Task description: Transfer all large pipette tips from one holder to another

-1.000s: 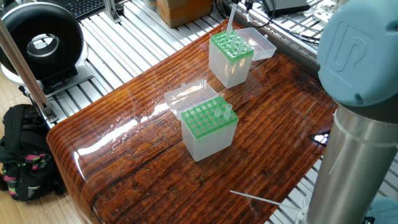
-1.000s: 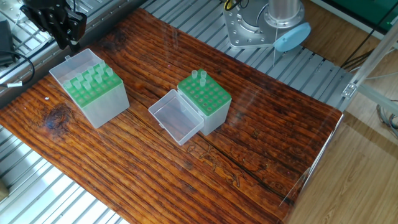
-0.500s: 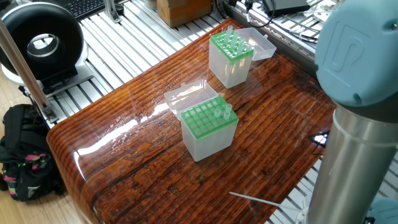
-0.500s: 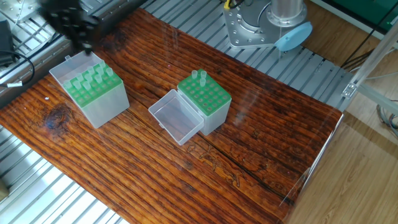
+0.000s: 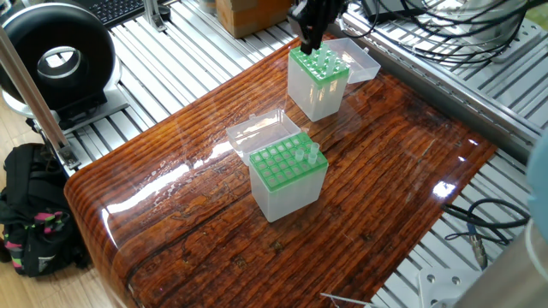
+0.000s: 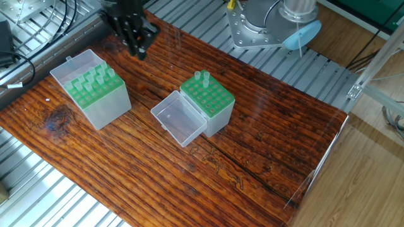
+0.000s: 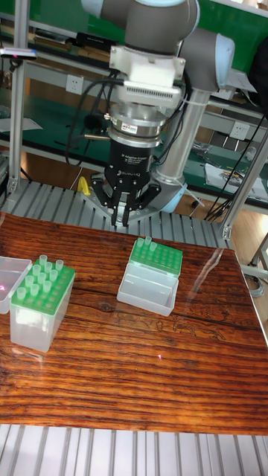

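Moved sideways since a second ago, off the outer corner of the fuller holder [image 6: 95, 94] and toward the middle of the table's [image 6: 265, 145] back edge. Now shows as a gripper [image 6: 137, 45] hanging above bare wood between the two holders, nearer the fuller one, touching neither. From the tall fixed view, points straight down with fingers [image 7: 117, 210] drawn close together, only a thin slit between them. May be pinching something pale there, but too small to tell whether a tip is held. From one fixed view, appears as a dark shape [image 5: 308, 26] just behind the fuller holder's green top.

Leaves most of the large pipette tips [image 6: 93, 77] standing upright in that fuller holder, in rows across its green rack. Leaves three more tips [image 6: 202, 77] upright in the second holder [image 6: 211, 104], side by side at the back corner of its rack, with the other holes open. Has a clear hinged lid [image 6: 180, 120] lying open against the second holder's front. Has the fuller holder's own lid [image 5: 360, 60] folded back on its far side.
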Controlling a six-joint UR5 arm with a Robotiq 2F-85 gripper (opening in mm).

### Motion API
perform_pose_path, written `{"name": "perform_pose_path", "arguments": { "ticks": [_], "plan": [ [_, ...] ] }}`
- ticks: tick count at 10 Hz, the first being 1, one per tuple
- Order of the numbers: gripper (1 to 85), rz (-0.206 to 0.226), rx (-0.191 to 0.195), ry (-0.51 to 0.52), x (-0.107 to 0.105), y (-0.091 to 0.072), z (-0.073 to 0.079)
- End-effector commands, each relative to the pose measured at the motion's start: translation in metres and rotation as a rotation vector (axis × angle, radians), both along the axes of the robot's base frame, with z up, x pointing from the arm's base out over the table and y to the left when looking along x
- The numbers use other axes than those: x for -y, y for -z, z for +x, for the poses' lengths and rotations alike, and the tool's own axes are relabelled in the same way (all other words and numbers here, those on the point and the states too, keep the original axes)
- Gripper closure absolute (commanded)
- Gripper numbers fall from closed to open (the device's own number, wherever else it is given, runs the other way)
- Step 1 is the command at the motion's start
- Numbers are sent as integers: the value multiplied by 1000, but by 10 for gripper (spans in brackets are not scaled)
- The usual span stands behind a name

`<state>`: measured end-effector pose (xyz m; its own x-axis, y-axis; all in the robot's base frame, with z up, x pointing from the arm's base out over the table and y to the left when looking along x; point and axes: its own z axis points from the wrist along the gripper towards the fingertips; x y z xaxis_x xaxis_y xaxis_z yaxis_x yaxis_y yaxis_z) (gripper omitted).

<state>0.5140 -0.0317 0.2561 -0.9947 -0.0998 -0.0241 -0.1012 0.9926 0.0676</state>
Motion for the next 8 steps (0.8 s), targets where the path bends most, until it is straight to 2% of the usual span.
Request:
{"name": "perform_pose_path", "arguments": {
  "ticks": [1, 2, 3, 4, 5, 6, 8],
  "plan": [
    [627, -31, -65, -60, 1, 3, -24],
    [627, -41, -70, -88, 4, 3, -25],
    [627, -84, -59, -114, 15, 3, -22],
    [627, -89, -54, -101, 16, 3, -21],
    [627, -50, -58, -49, -1, 8, -31],
    [627, -30, -35, -13, -23, 17, -45],
    [620, -9, 20, 17, -47, 36, -50]
  ]
}}
